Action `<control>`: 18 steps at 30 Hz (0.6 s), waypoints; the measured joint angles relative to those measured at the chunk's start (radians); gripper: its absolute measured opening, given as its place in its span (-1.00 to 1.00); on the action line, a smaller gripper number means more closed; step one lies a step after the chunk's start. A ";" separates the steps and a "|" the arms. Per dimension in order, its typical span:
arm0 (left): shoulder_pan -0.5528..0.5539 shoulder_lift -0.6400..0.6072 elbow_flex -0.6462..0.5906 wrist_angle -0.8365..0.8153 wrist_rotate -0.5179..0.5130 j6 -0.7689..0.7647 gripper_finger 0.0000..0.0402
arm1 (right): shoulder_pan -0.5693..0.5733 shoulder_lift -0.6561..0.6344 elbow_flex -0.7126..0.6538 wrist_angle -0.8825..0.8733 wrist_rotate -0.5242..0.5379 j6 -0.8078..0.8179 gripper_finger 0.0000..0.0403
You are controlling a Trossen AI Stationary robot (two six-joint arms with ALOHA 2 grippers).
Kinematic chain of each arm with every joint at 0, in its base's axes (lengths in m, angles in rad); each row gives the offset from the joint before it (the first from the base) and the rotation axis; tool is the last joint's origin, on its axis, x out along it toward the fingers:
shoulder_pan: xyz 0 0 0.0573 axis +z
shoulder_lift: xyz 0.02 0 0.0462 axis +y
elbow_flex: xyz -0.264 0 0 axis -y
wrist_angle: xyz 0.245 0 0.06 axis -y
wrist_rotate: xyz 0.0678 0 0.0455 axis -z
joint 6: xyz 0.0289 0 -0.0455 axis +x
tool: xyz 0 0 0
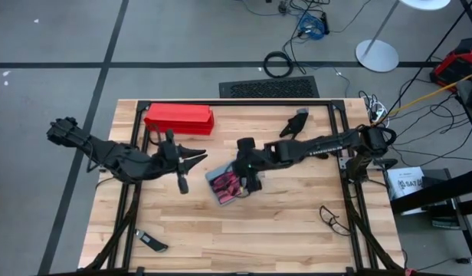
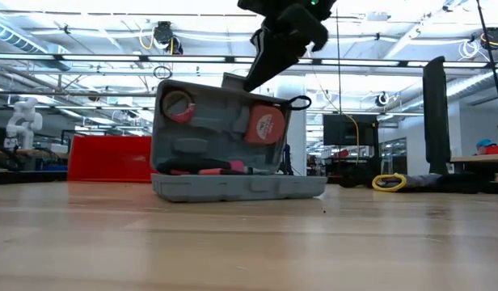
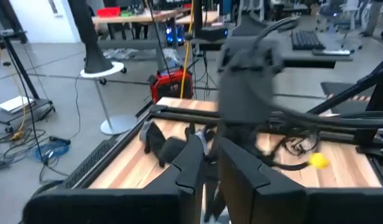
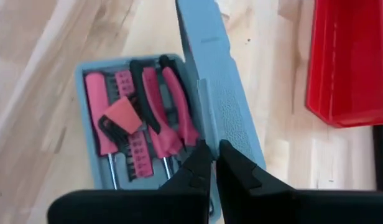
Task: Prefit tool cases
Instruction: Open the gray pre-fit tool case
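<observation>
Open tool case point(image 1: 224, 186) near the bench centre, lid raised, long axis slanting toward the near edge; the closed right gripper point(image 4: 211, 163) sits directly above the lid's top edge, nearer than the left gripper point(image 1: 196, 159), whose state is unclear.

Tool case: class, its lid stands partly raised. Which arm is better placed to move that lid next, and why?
The right. Its tool, shut, sits at the lid's edge on the tool case, directly above the open half. The left tool waits beside the case, apart from it and pointing nearly level, high above the table.
</observation>
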 joint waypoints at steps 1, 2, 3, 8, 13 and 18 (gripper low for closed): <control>-0.002 -0.003 0.000 0.008 0.001 0.001 -0.74 | -0.014 0.000 0.001 0.002 -0.011 0.013 -0.99; -0.003 -0.006 0.000 0.012 0.001 0.003 -0.74 | -0.028 -0.001 0.001 0.002 -0.020 0.028 -0.99; -0.004 -0.009 0.000 0.012 0.001 0.003 -0.74 | -0.041 -0.001 0.001 0.001 -0.020 0.040 -0.99; -0.004 -0.015 0.000 0.017 0.001 0.024 -0.74 | -0.116 -0.002 0.002 -0.001 -0.083 0.070 -0.99; -0.004 -0.018 0.000 0.043 0.001 0.051 -0.74 | -0.188 0.010 0.001 -0.013 -0.201 0.087 -0.99; -0.008 -0.030 0.000 0.060 0.006 0.080 -0.74 | -0.230 0.019 -0.003 -0.032 -0.193 0.071 -0.99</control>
